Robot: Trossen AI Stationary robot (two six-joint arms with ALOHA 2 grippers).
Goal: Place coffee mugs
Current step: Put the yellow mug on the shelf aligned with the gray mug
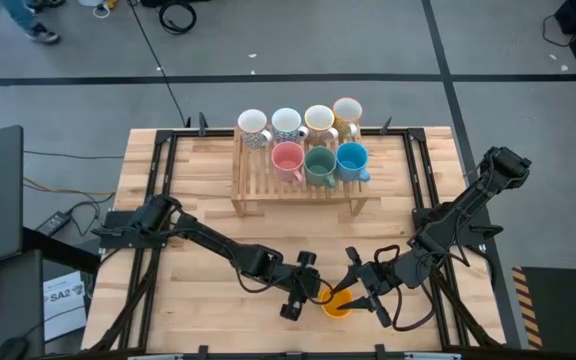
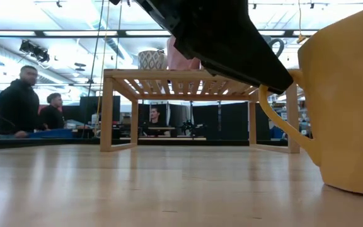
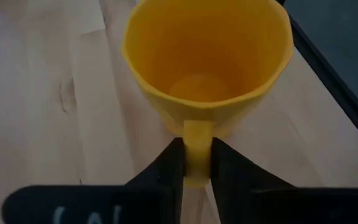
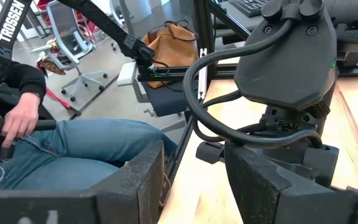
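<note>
I see bare table (image 1: 218, 225) between the wooden rack (image 1: 303, 192) and both arms. The rack's front row has room at its left end, I think; the right gripper (image 1: 360, 283) crowds the orange mug (image 1: 336, 303).

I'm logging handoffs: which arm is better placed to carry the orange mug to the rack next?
The left, likely. The left gripper is already shut on the orange mug by its handle, at the table's near edge. The right gripper sits open beside the mug, holding nothing.
</note>
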